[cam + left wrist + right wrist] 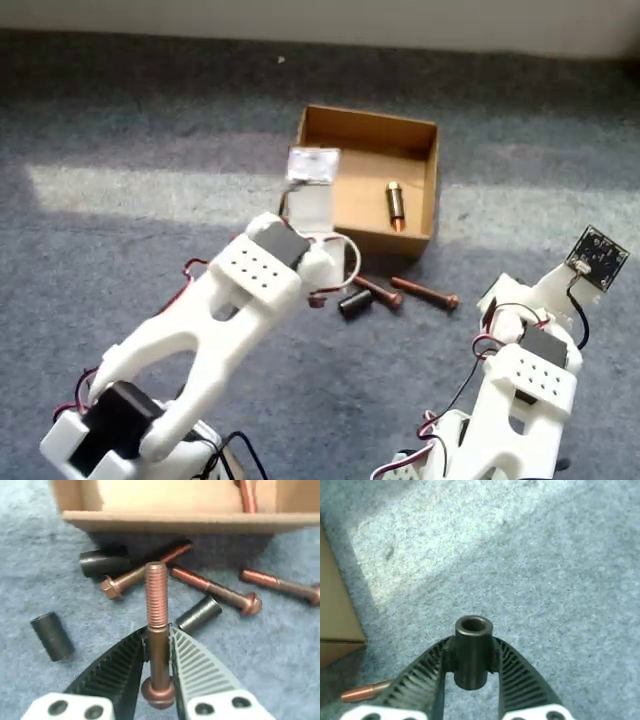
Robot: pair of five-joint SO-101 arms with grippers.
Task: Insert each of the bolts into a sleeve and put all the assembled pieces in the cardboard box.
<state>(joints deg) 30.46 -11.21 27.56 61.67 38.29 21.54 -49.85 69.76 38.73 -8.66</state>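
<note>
gripping a bolt (156,605) near its head in the left jaws, threads free for insertion | right jaws clenching a sleeve (472,652), bore exposed to receive it | one assembled-looking piece (396,205) lying in the cardboard box (420,140)

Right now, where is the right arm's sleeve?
Right wrist view: the black sleeve, clamped in the right gripper, over carpet beside the cardboard box.

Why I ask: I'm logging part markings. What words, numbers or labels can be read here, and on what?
None readable.
cardboard box: plain, no print.
bolt in left gripper, sleeve in right gripper: no markings seen.
camera board on an arm's wrist: marks too small to read.
</note>
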